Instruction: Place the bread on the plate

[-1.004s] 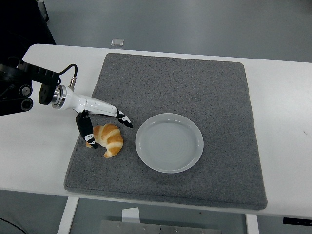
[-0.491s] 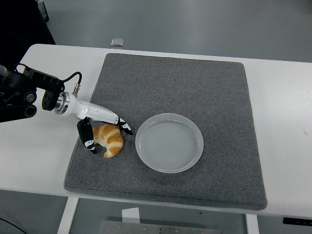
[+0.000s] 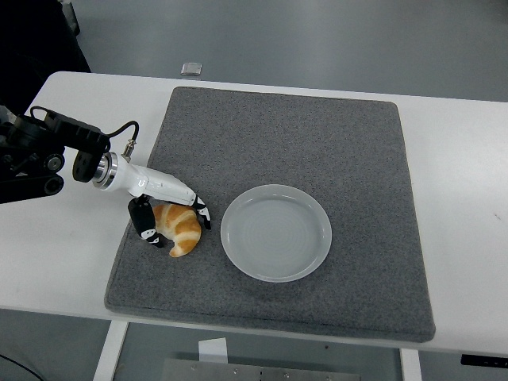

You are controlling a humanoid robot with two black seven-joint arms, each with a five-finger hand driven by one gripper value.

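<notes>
A golden croissant [image 3: 180, 228] lies on the grey mat [image 3: 317, 151], left of the white plate [image 3: 275, 232]. My left hand [image 3: 176, 225] reaches in from the left edge and closes around the croissant, with the thumb [image 3: 147, 225] on its left side and the other fingers [image 3: 201, 213] over its right side. The croissant rests on the mat. The plate holds nothing. The right arm is out of view.
The mat covers most of the white table [image 3: 452, 167]. A small grey object [image 3: 190, 68] lies on the floor beyond the table's far edge.
My left hand has lowered and closed in on the croissant, the fingers curling down over its right side. The croissant and plate have not moved.
</notes>
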